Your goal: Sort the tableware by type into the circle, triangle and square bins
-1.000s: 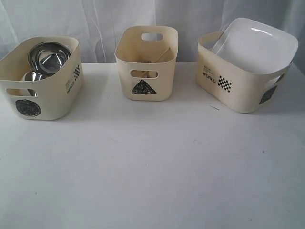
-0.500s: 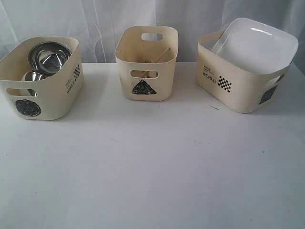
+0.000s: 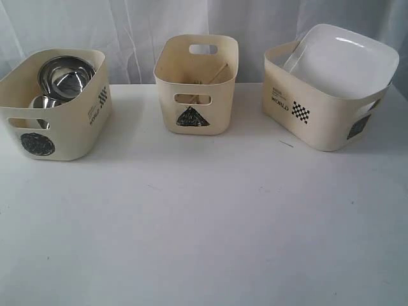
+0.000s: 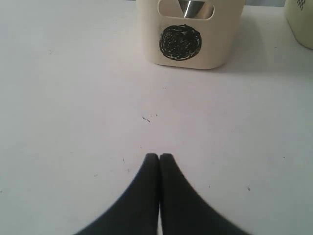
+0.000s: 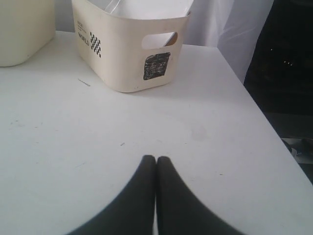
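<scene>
Left jaws pressed together, empty, well above the desk (image 4: 73, 98), facing the circle bin (image 4: 188, 34). Right jaws closed too, holding nothing, facing the square bin (image 5: 127, 54) from a distance. Steel bowl (image 3: 64, 75) sits in the circle bin, plate (image 3: 344, 60) lies tilted in the square bin, triangle bin (image 3: 194, 89) stands between.

The left gripper (image 4: 159, 155) and the right gripper (image 5: 156, 157) hang over the tabletop (image 4: 68, 98), jaws pressed fully together.

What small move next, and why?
Likely none, just idle: a steel bowl lies in the circle bin, the plate in the square bin, no tableware shows on the table, and the left end effector and right end effector are shut.
</scene>
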`<state>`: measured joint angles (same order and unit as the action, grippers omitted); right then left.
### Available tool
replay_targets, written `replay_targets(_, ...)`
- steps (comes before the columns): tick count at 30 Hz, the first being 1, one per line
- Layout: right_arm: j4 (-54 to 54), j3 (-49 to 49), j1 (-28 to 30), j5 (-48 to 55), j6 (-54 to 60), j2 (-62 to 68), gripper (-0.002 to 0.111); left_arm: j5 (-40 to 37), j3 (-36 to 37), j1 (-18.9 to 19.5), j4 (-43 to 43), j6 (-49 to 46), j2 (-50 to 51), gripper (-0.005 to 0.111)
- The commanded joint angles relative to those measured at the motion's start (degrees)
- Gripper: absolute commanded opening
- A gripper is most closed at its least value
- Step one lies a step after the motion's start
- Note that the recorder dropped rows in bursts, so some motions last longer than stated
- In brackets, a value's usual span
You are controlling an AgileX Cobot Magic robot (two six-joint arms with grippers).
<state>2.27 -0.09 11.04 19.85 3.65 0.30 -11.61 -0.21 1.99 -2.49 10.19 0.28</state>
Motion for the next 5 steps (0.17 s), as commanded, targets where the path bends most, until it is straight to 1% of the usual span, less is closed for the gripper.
replay_targets(1, -0.06, 0.09, 0.26, -0.22, 0.61, -0.30, 0.000, 0.09, 0.21, -0.41, 0.03, 0.05, -0.28, 0.000)
replay_targets(5, -0.06, 0.09, 0.26, -0.22, 0.61, -0.30, 0.000, 0.09, 0.21, -0.41, 0.03, 0.05, -0.28, 0.000)
